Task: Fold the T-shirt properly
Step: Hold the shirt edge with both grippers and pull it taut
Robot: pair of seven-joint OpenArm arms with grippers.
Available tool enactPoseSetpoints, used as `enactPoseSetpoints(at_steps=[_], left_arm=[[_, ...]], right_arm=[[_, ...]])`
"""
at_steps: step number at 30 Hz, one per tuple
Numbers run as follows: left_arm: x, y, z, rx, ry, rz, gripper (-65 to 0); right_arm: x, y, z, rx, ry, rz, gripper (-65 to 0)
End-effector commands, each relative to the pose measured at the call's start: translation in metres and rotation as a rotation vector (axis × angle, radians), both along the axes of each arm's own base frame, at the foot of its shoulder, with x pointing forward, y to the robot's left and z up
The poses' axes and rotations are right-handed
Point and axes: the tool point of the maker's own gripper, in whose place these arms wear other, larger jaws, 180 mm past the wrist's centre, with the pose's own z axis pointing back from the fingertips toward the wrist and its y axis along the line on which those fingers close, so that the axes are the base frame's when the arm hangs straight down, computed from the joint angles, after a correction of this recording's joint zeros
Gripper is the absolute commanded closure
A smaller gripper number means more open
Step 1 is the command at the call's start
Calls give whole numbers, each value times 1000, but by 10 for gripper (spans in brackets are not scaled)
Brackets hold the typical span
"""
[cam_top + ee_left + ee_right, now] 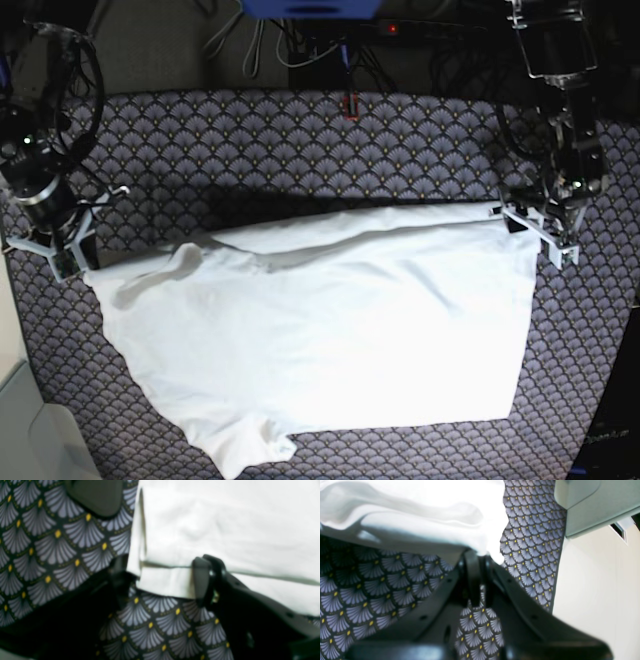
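The white T-shirt (330, 340) lies spread on the scallop-patterned cloth (300, 140), with its far edge lifted by my right arm. My left gripper (515, 218) is part open at the shirt's far right corner. In the left wrist view its jaws (208, 575) are apart at the folded hem of the shirt (225, 525). My right gripper (88, 268) is shut on the shirt's far left corner. In the right wrist view its jaws (481, 562) clamp a bunched edge of the shirt (420, 510), held above the cloth. A rumpled sleeve lies at the front left.
Cables and a blue box (310, 8) sit beyond the cloth's far edge. A pale surface (595, 592) and a grey-green block (590, 502) lie past the cloth's edge by the right arm. A dark blurred shape (97, 497) shows at the top of the left wrist view.
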Motion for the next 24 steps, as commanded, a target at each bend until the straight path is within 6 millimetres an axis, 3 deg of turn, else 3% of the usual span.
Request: enactPoseSetpoints(at_steps=[1,7,14,24], left_arm=[[6,5,12,13,-17,-5,-364],[8,-1,31,36,-68,-31,-365],[3,2,15,20,-29,-14,-365],[0,2,7,15,-7,-7,-357]], right_arm=[[7,-3,16,-9,-54,3,0],[7,-3,16,-9,-54,3,0],[7,-3,15,-7,-51,1,0],[8,-3,2,12,-21,1,0]])
